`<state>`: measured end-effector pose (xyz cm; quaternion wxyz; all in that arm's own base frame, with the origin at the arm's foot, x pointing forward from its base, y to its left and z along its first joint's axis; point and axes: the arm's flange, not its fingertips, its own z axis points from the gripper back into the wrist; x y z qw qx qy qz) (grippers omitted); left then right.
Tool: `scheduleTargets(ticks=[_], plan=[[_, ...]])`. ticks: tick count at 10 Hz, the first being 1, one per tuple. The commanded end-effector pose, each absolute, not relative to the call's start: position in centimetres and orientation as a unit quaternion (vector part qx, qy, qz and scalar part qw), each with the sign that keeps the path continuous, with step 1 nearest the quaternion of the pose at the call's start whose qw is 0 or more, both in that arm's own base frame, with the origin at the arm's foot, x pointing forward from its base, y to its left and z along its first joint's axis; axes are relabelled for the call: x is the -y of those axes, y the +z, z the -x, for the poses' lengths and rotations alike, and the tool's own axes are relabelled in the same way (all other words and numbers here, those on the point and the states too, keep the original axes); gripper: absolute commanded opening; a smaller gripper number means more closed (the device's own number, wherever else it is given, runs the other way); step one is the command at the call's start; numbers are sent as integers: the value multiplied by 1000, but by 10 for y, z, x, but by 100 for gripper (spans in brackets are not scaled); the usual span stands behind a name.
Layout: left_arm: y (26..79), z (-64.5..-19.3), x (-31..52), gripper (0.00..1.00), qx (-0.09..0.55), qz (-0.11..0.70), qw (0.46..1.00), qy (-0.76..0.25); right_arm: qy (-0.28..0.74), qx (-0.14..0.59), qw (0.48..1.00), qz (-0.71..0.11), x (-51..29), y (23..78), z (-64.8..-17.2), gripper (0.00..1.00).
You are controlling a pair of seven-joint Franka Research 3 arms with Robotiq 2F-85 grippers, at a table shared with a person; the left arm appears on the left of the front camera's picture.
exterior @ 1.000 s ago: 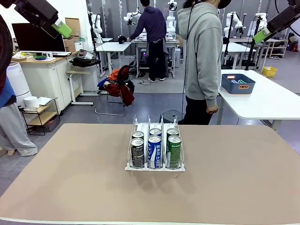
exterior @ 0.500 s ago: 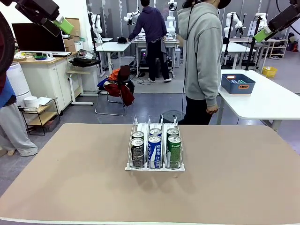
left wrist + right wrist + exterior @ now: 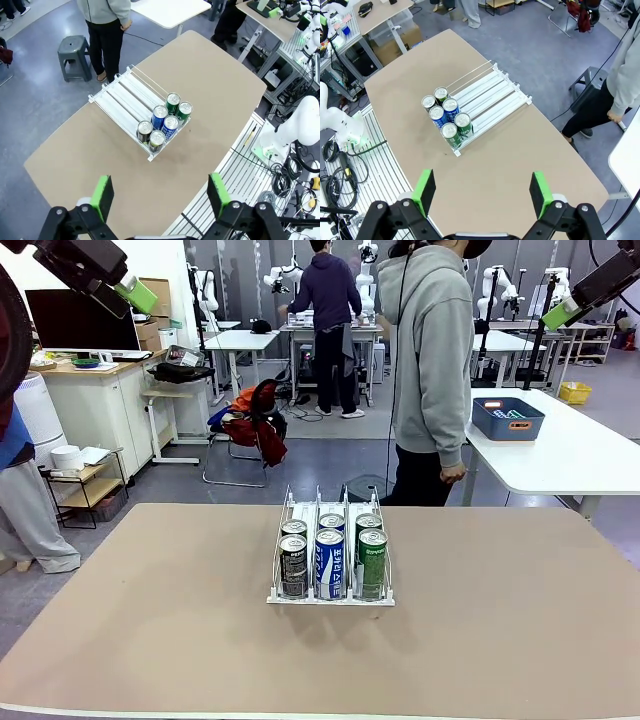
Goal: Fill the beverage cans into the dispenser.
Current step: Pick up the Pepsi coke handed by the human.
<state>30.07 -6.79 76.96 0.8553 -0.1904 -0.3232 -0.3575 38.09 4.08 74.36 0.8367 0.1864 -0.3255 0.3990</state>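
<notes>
6 beverage cans (image 3: 160, 114) stand upright in the dispenser (image 3: 330, 599), 2 to each of its 3 lanes and packed against the low front lip on the robot's side. The black cans (image 3: 293, 566) fill the left lane, the blue-and-white cans (image 3: 329, 563) the middle and the green cans (image 3: 372, 562) the right. The rear stretch of every lane lies bare between the thin wire dividers.

The rack sits near the middle of the tan table (image 3: 150, 620), its length running from the robot toward the far edge.

High above the tabletop, the left gripper (image 3: 160, 194) hangs with its green-padded fingers spread wide and nothing between them. The right gripper (image 3: 482, 191) hangs at a similar height, jaws likewise wide apart and empty. Both are well clear of the cans.

At the far side, a person in a grey hoodie (image 3: 430, 350) stands side-on to the table, one hand (image 3: 452, 475) hanging loose. A grey stool (image 3: 75, 50) stands on the floor just beside the person's feet. Beyond the person, a blue bin (image 3: 508, 418) rests on a white table (image 3: 560, 455).
</notes>
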Motion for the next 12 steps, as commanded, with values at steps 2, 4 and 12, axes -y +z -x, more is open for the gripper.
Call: scheduleTargets(ticks=[2,4,12], plan=[[769,-301,67,100,322,187,857,-357,400,324,837,-186,-42,743,-381,100],[769,-301,67,100,322,187,857,-357,400,324,837,-186,-42,743,-381,100],[769,-301,67,100,322,187,857,-357,400,324,837,-186,-42,743,-381,100]])
